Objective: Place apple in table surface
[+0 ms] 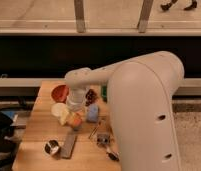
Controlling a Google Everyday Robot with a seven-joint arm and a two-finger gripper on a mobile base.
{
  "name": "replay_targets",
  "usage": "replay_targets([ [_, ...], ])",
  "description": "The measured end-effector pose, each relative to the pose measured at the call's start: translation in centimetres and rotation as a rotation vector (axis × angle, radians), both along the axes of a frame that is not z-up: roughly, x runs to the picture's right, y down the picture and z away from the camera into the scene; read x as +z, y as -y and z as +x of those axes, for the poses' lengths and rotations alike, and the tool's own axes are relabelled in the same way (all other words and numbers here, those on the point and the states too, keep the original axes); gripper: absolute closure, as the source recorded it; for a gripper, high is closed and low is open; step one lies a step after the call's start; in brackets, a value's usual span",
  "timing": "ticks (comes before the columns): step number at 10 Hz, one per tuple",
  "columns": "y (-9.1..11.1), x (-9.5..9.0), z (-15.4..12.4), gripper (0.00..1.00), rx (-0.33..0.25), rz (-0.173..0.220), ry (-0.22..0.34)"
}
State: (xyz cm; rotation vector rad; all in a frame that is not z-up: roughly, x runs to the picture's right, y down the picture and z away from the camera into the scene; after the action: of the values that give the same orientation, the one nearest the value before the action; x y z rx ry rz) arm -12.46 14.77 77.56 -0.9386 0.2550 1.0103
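The apple (68,119), yellow-orange with a red blush, rests on the light-brown wooden table surface (39,132), just in front of a white cup (57,108). My gripper (75,113) hangs from the white arm that reaches in from the right. It comes down right at the apple's upper left side and hides part of it. I cannot tell whether it touches the apple.
An orange-red bowl (59,92) and dark red grapes (90,96) stand behind the gripper. A blue object (93,113) is to its right, with a green bin (103,92) edge behind the arm. A grey bar (69,144), a metal cup (51,147) and small utensils (105,141) lie at the front.
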Motion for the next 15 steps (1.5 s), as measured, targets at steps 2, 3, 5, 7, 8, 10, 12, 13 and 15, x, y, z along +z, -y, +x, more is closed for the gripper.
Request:
replay_targets([
  [2,1.2,0.7,0.7,0.26,0.011,0.022,-0.024],
  [3,1.4,0.8,1.1,0.38,0.017,0.027,-0.036],
  [5,1.4,0.9,1.2,0.55,0.022,0.028,-0.045],
  [7,1.0,1.0,1.3,0.59,0.017,0.023,-0.047],
  [8,0.9,1.0,1.3,0.54,0.015,0.020,-0.047],
  [10,0.7,0.8,1.1,0.43,0.008,0.016,-0.043],
  [12,0.8,0.8,1.1,0.56,0.007,0.017,-0.043],
  [13,1.0,0.7,1.3,0.67,0.007,0.026,-0.043],
  [15,3.0,0.0,2.0,0.84,0.024,0.067,-0.043],
])
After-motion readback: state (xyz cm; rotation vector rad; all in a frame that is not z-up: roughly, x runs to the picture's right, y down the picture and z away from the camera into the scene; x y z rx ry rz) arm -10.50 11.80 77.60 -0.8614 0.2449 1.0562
